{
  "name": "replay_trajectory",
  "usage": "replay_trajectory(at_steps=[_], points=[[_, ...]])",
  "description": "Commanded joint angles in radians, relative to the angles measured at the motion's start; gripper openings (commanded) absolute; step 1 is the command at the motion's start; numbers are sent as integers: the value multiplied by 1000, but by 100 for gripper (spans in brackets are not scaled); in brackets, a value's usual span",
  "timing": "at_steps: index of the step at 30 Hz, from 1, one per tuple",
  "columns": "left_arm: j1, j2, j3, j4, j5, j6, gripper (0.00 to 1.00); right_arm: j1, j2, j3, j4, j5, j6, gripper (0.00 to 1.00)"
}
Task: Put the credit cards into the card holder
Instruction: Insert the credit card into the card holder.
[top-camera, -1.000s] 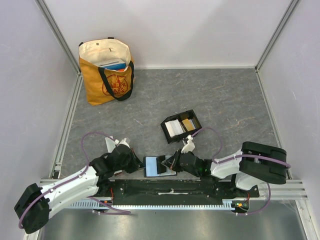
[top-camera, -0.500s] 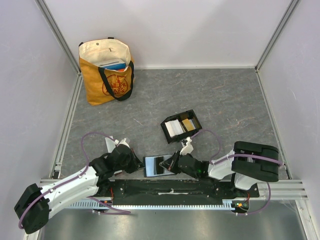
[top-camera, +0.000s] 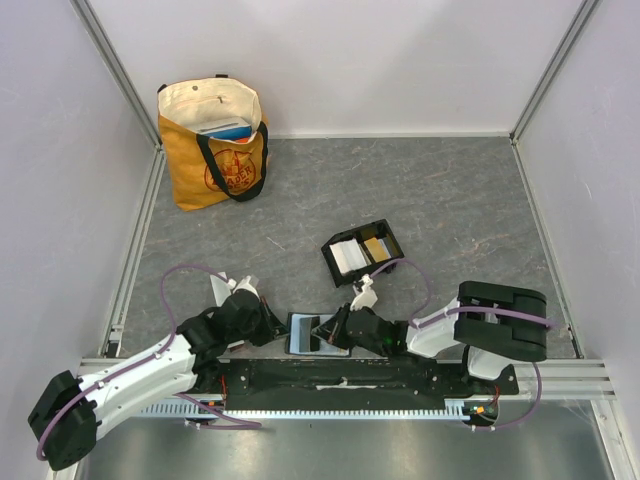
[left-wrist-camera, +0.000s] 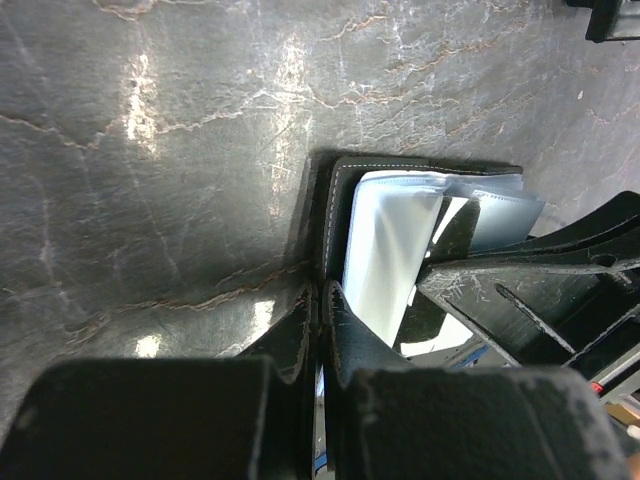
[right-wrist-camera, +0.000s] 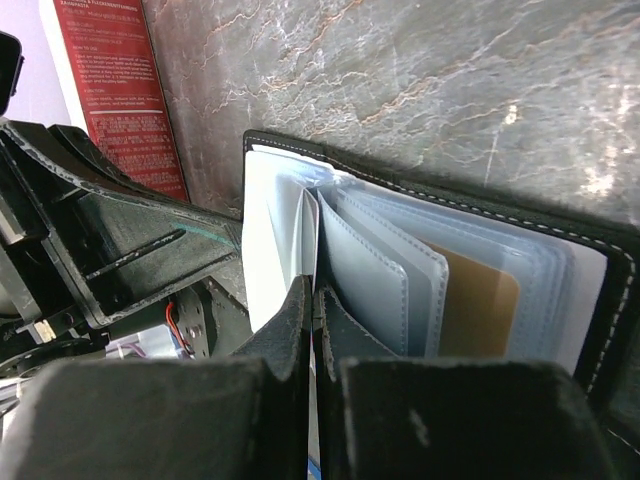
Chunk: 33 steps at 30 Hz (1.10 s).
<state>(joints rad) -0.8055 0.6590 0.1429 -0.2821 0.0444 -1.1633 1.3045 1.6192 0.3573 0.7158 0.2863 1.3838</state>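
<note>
The wallet (top-camera: 316, 333) lies open on the table (top-camera: 450, 190) at the near edge, between the two arms, and each arm has hold of one side. The left gripper (left-wrist-camera: 318, 300) has its fingers pressed together on the wallet's left edge. This hold seems meant to pin the cover down while the other arm pulls.

The right gripper (right-wrist-camera: 312, 295) has its fingers all but touching, nipping a pale leaf (right-wrist-camera: 280, 240) at the front of the fanned sleeves. Whether that leaf is a card or only a plastic sleeve cannot be told. Deeper in the fan an orange-gold card (right-wrist-camera: 480, 312) sits in its sleeve, not yet taken.

The card holder (top-camera: 329, 262) stands just beyond the wallet, near enough for a short carry. It holds a pale stack (top-camera: 348, 256) in one compartment and a gold-brown card (top-camera: 376, 247) in the other. The job looks part done — some cards housed, at least one left in the wallet.
</note>
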Motion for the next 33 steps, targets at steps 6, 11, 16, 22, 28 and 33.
replay_trajectory(at_steps=[6, 11, 16, 22, 28, 33], points=[[-3, -19, -6, 35, -31, -26, 2, 15, -45, 85, -249, -10, -88, 26], [-3, -35, -2, 18, -37, -24, 2, 15, -192, 100, -442, 91, -144, 55], [-3, -29, 7, 23, -37, -21, 2, 15, -153, 187, -518, 42, -198, 61], [-3, -10, 11, 26, -32, -13, 2, 15, -64, 244, -472, -25, -218, 57], [-4, -16, 9, 31, -37, -16, 2, 15, -48, 270, -403, -55, -256, 41], [-3, -4, 9, 40, -32, -13, 2, 15, -39, 278, -360, -52, -284, 26]])
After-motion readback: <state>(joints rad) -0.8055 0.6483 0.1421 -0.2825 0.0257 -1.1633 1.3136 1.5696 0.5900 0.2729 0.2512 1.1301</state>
